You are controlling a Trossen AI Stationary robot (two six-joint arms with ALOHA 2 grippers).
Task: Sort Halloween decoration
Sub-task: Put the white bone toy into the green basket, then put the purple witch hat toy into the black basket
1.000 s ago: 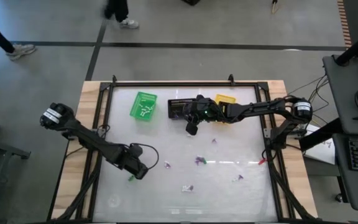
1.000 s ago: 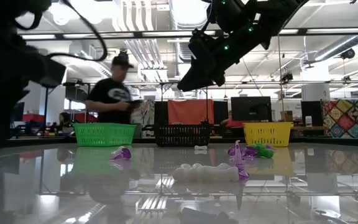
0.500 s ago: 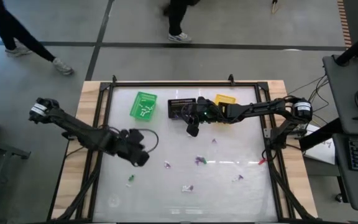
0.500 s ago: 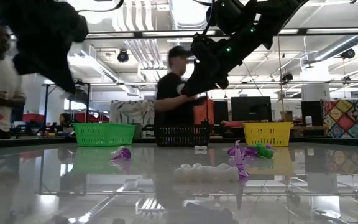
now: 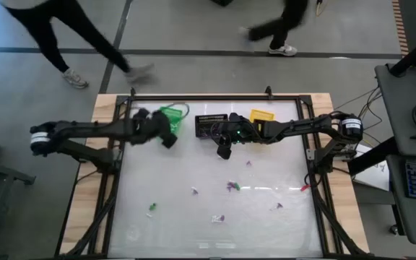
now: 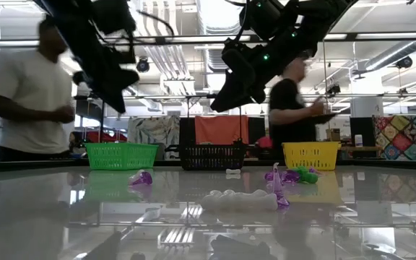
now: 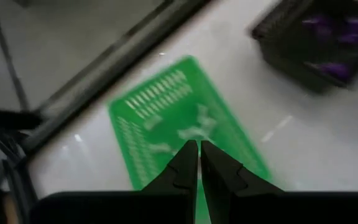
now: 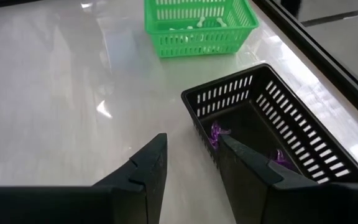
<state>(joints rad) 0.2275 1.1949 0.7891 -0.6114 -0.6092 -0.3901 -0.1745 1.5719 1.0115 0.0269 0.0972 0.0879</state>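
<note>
loose trinkets (image 5: 230,186): white, purple and green pieces scattered on the near half of the table (image 5: 280,162), well apart from the baskets
right gripper (image 5: 223,150): fingers parted, nothing between them, just beside the near wall of the black basket (image 5: 209,126)
black basket contents: purple pieces (image 8: 217,132)
left gripper (image 5: 169,136): fingers clenched together — hovering over the green basket (image 5: 166,121)
green basket contents: white pieces (image 7: 194,132)
far edge: yellow basket (image 5: 263,115) — people walking beyond
</note>
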